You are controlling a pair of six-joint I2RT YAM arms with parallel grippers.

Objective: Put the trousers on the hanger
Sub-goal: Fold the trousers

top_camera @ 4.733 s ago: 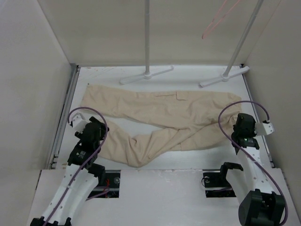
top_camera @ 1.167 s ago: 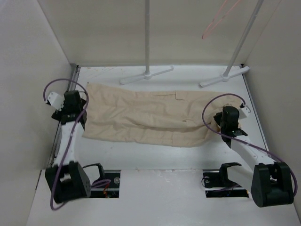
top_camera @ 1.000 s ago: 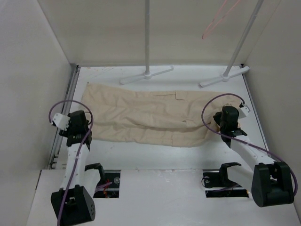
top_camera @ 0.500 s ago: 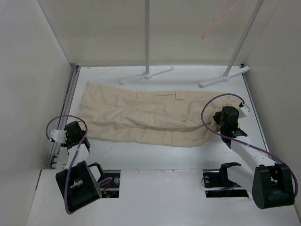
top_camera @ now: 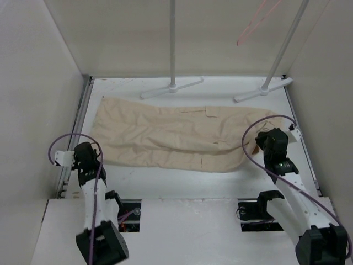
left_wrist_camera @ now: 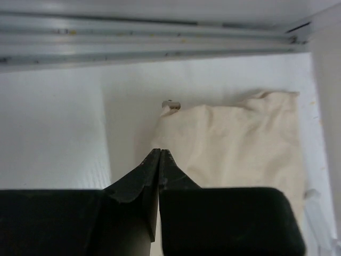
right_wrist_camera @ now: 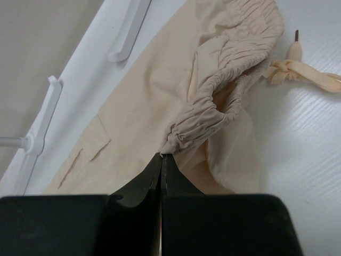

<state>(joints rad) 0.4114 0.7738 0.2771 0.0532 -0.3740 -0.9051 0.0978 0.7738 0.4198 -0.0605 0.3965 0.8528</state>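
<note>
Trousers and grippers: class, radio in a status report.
Left gripper shut, empty, by hem. Right gripper shut on trousers waistband. Trousers flat on table; hanger hanging high by rack pole.

trousers [top_camera: 176, 138] on table [top_camera: 182, 179], hanger [top_camera: 251, 25] high behind
</note>
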